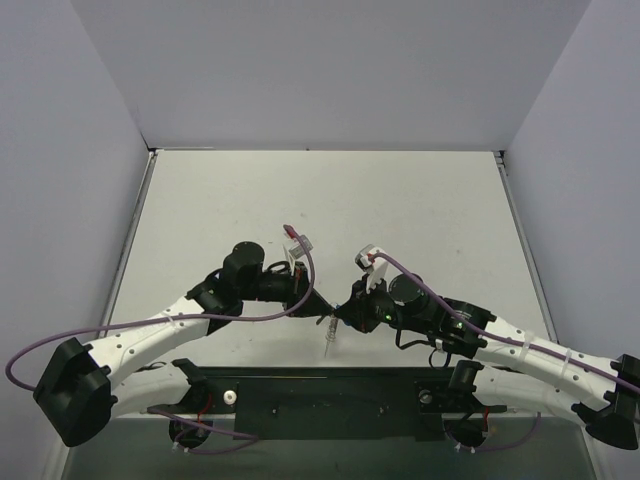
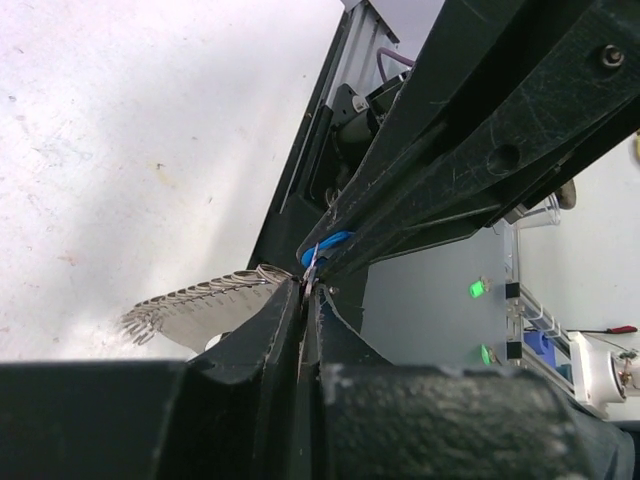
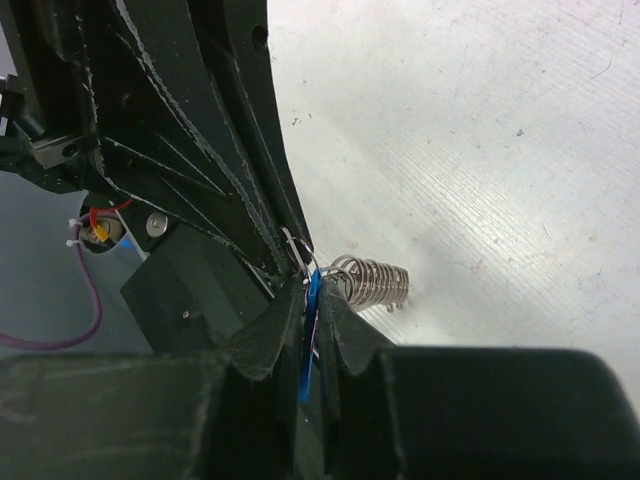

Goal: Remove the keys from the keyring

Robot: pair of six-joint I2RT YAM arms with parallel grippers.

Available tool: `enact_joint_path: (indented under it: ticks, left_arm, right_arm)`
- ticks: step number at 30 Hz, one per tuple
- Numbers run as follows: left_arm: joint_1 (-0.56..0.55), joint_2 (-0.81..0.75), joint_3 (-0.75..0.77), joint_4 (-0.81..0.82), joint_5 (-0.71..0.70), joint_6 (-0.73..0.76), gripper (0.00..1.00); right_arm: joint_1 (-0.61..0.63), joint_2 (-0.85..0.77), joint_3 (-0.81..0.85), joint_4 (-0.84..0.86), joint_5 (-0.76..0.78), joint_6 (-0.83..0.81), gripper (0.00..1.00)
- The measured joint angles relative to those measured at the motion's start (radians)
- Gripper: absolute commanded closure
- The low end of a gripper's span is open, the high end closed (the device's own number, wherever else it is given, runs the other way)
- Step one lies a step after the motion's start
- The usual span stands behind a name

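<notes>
Jaws of the right gripper (image 3: 315, 288) are clenched on the blue-headed key (image 3: 309, 345). The key's flat head sits edge-on between them, its long axis running along the fingers and pointing out past their tips. The left gripper (image 2: 305, 292) meets the right gripper tip to tip. Its jaws stand almost together over a thin sliver of silver metal, and whether they actually grip it cannot be told. From the right gripper's tips the keyring's silver wire (image 2: 200, 298) trails away in a row of coiled loops, its long axis roughly crosswise to that gripper's fingers. Count: one key in view, one coiled wire, two grippers.
</notes>
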Motion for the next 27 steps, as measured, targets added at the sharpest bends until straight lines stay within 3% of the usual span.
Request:
enact_joint_path:
  ticks: [9, 27]
  left_arm:
    - [0.023, 0.024, -0.004, 0.036, 0.089, -0.038, 0.71]
    - [0.021, -0.021, -0.004, 0.02, 0.125, -0.047, 0.71]
  right_arm:
    - [-0.005, 0.0, 0.0, 0.014, -0.044, -0.001, 1.0]
    - [-0.005, 0.001, 0.006, 0.045, -0.084, -0.001, 1.0]
